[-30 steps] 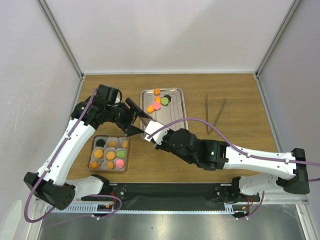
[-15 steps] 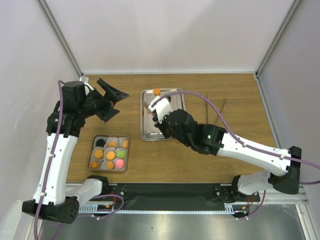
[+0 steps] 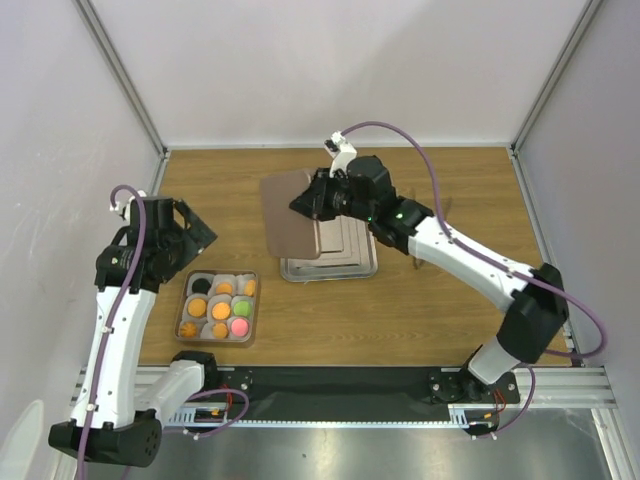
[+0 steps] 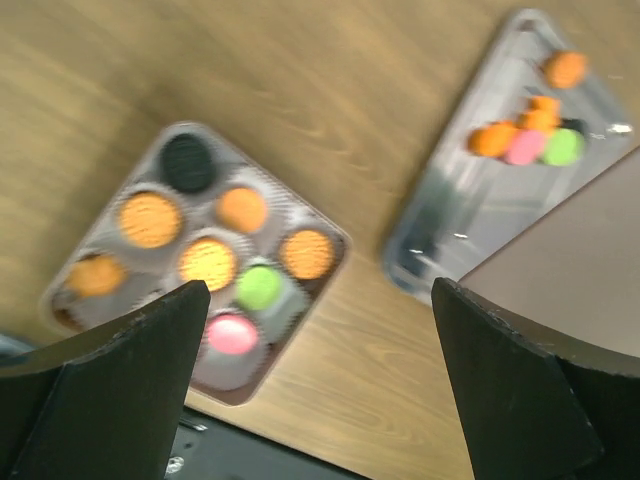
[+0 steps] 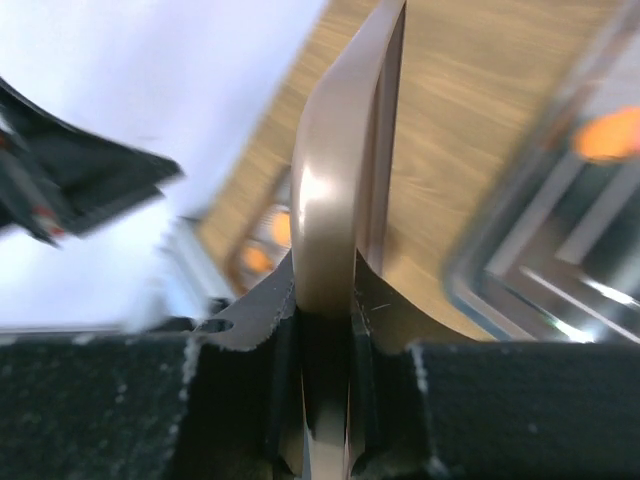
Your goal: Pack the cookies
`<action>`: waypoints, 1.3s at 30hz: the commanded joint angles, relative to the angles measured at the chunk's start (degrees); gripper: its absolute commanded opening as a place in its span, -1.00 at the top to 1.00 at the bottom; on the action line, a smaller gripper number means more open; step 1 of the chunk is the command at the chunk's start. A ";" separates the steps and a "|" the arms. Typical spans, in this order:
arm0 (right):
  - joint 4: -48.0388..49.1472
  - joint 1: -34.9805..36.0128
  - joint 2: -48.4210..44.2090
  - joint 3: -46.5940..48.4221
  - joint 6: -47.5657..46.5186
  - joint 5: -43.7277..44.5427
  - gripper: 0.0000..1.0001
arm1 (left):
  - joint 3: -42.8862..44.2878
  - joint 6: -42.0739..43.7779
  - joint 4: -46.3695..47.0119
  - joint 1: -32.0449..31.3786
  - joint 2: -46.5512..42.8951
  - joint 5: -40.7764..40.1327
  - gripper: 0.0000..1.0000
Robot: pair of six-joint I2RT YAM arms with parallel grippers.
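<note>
Now the cookies (image 3: pixel 220 305) sit in two places, and a brown flat sheet (image 3: pixel 290 215) hangs over the steel tray (image 3: pixel 340 268).

Orange, black, green and pink cookies fill the cups of the small box (image 3: pixel 256 310) on the near left of the table. Loose cookies (image 4: pixel 525 140) lie in the steel tray, at the end away from the box. The right gripper (image 5: pixel 325 290) pinches the brown flat sheet by its edge and holds it up over the left side of the tray. The left gripper (image 3: pixel 192 232) is up over the left of the table, just past the box, with its fingers spread wide and nothing in them.
</note>
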 commanded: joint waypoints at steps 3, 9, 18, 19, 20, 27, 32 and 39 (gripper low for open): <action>26.99 0.84 5.77 -2.82 19.82 -11.63 1.00 | 0.86 3.78 -4.17 0.71 -1.71 -10.85 -1.00; 34.04 2.96 15.08 0.16 27.30 -14.28 1.00 | -2.99 1.41 -6.92 3.43 -0.03 -13.16 -1.00; 46.70 4.45 25.02 -0.55 37.85 -17.88 1.00 | -10.56 -1.14 -2.00 12.66 2.07 -8.76 -0.99; 46.79 4.54 26.33 -0.02 38.03 -18.40 1.00 | -11.00 -1.31 -1.29 13.19 2.42 -6.92 -1.00; 46.09 4.63 26.78 1.12 37.95 -19.02 1.00 | -12.04 -2.01 0.02 14.06 3.21 -6.30 -0.99; 43.28 2.44 26.17 -1.32 36.19 -18.85 1.00 | -18.29 -6.67 2.58 18.29 4.09 -1.72 -1.00; 45.21 -0.11 25.38 -4.58 37.86 -20.51 1.00 | -20.05 -11.58 -0.04 19.52 4.01 -5.31 -0.99; 43.89 -2.49 24.76 -5.02 37.33 -22.45 1.00 | -20.58 -15.20 -1.20 21.19 4.09 -7.86 -1.00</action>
